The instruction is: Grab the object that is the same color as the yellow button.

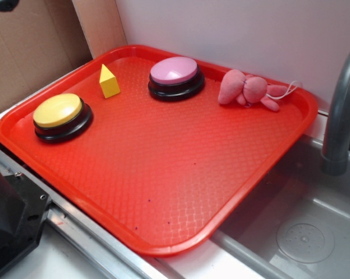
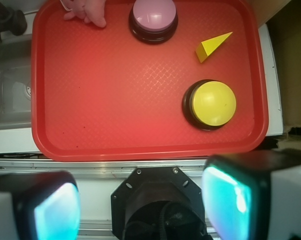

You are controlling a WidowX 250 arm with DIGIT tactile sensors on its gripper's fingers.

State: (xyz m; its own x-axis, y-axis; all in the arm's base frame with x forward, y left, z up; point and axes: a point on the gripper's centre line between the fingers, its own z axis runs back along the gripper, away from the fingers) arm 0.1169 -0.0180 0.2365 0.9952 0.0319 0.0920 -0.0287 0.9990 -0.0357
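The object is a small yellow block with a pointed top point(image 1: 109, 82), standing on the red tray point(image 1: 163, 174) between the two buttons near the tray's back left. In the wrist view the yellow block point(image 2: 211, 46) lies above the yellow button point(image 2: 213, 103). The yellow button point(image 1: 59, 111), domed on a black base, sits at the tray's left end. My gripper point(image 2: 143, 200) hangs high above the robot's base, short of the tray's near edge, open with a wide gap and nothing between its fingers. Only a bit of it shows in the exterior view, at the top left corner.
A pink-topped button point(image 1: 174, 72) on a black base and a pink plush toy point(image 1: 247, 90) sit along the tray's back edge. A metal sink point(image 1: 303, 232) with a grey faucet point(image 1: 340, 110) is to the right. Cardboard point(image 1: 29, 46) and a wall stand behind.
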